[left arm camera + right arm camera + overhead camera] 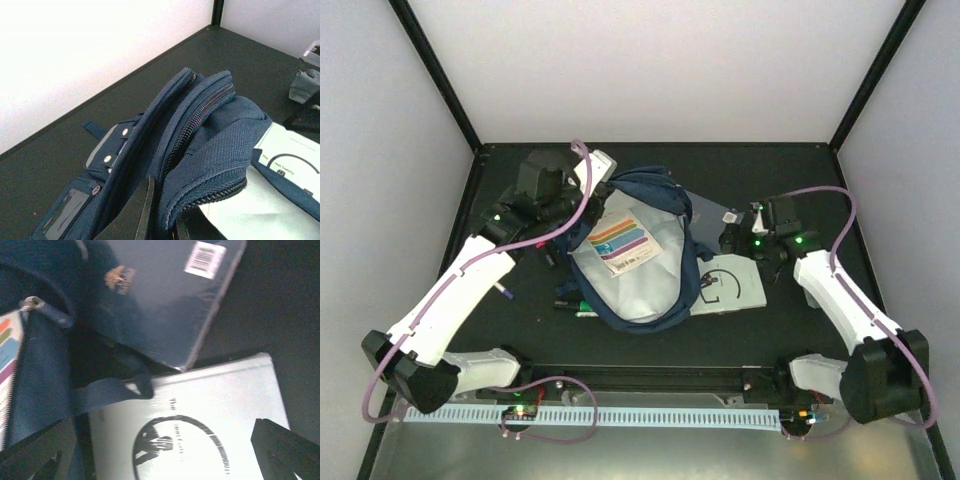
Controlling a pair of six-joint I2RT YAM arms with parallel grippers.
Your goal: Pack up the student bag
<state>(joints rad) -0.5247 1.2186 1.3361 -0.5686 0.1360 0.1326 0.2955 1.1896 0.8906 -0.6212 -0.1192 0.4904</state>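
The student bag [638, 262] lies open mid-table, navy with a pale grey lining, and a spiral notebook with coloured stripes [625, 243] rests inside. My left gripper [588, 203] is shut on the bag's upper left rim. In the left wrist view the zippered navy edge [200, 150] sits pinched between the fingers [142, 210] of my left gripper [162, 220]. My right gripper [738, 238] is open and empty, hovering over a white book [732, 286] right of the bag. In the right wrist view my right gripper [165, 460] has its jaws spread wide above that book [200, 420].
A dark blue book with a barcode sticker [160, 295] lies behind the white one, partly under the bag [708, 210]. A bag strap [100, 392] crosses the white book's corner. Pens [570, 298] lie left of the bag. Black frame posts and white walls enclose the table.
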